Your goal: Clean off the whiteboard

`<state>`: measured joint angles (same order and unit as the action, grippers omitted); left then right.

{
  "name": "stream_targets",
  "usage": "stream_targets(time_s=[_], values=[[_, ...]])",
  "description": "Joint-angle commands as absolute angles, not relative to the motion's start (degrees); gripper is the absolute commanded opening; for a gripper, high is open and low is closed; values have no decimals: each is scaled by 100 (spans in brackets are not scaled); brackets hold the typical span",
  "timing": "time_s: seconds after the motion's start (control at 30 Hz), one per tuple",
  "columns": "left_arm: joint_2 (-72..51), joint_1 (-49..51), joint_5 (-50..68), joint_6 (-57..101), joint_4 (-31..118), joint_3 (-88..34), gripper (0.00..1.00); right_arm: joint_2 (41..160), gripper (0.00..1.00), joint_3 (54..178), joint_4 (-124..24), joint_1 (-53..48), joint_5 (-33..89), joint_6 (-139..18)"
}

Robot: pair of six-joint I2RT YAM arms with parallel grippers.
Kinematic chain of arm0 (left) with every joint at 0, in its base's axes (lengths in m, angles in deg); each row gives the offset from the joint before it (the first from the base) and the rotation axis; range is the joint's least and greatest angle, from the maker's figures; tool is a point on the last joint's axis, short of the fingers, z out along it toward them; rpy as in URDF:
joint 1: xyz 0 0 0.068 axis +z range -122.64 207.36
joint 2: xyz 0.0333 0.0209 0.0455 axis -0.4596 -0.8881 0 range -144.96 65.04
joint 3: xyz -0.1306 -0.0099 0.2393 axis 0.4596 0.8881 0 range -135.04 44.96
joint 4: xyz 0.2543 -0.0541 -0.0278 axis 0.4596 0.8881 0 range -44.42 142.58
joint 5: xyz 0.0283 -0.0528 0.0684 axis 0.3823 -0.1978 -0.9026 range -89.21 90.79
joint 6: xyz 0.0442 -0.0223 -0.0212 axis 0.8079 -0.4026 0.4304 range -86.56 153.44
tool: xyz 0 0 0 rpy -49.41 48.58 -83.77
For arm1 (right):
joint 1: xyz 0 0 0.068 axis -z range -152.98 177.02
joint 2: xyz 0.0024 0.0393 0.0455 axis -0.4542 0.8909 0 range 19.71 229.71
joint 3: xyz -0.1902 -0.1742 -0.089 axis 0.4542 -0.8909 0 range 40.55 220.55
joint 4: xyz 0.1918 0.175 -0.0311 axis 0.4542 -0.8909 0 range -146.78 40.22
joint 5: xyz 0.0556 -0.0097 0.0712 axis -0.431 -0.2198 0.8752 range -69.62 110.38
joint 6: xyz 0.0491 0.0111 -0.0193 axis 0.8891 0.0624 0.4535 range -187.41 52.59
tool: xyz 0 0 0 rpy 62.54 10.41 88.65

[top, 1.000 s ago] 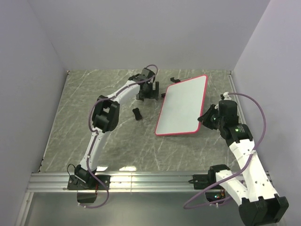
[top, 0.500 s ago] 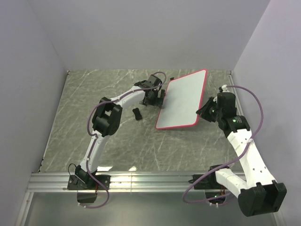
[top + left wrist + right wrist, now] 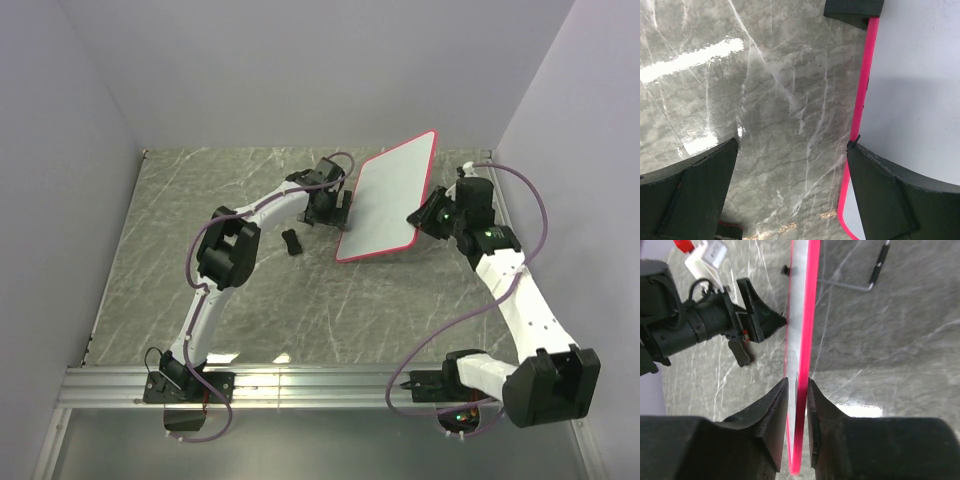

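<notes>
The whiteboard (image 3: 390, 200), white with a pink rim, stands tilted, its right edge raised off the marble table and no scribbles showing. My right gripper (image 3: 422, 220) is shut on that right edge; in the right wrist view the rim (image 3: 811, 300) runs between the fingers (image 3: 797, 385). My left gripper (image 3: 338, 212) is open at the board's left edge. In the left wrist view it (image 3: 792, 150) is empty, with the pink rim and white face (image 3: 910, 90) by its right finger. A small dark bone-shaped eraser (image 3: 291, 242) lies on the table left of the board.
A black clip (image 3: 852, 10) sits at the board's edge. A thin metal rod with a black handle (image 3: 875, 270) lies on the table behind the board. The eraser (image 3: 742, 351) lies beside the left arm (image 3: 700, 325). Walls enclose three sides.
My right gripper has lifted the board's right edge, tilting it steeper and shifting it back. My left gripper shifted slightly at the board's left edge.
</notes>
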<state>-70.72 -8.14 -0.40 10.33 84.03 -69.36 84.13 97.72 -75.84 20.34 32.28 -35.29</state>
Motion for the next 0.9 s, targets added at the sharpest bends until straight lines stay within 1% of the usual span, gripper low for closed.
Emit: stream_targets(time_s=[0.0, 0.07, 0.27, 0.3, 0.33, 0.4, 0.57, 0.87], values=[[-7558, -1069, 861, 945, 8935, -6859, 97, 8668, 29, 9900, -7149, 1937, 3743, -3445], [-7558, -1061, 879, 971, 8934, -6886, 97, 8791, 32, 9926, -7061, 1928, 3787, -3418], [-7559, -1052, 922, 1006, 8917, -6930, 97, 9186, 31, 10085, -6990, 1858, 3778, -3374], [-7541, -1052, 931, 1006, 8908, -6895, 97, 9230, 26, 10146, -6990, 1832, 3778, -3374], [-7532, -1052, 949, 1006, 8908, -6886, 97, 9327, 11, 10181, -7016, 1823, 3743, -3374], [-7488, -1026, 975, 998, 8882, -6834, 97, 9415, 0, 10304, -7087, 1814, 3743, -3383], [-7243, -903, 1028, 919, 8776, -6658, 98, 9302, 0, 10559, -7184, 1805, 3567, -3445], [-6399, -455, 958, 813, 8697, -6227, 99, 8959, 0, 12008, -7649, 1849, 3129, -3278]])
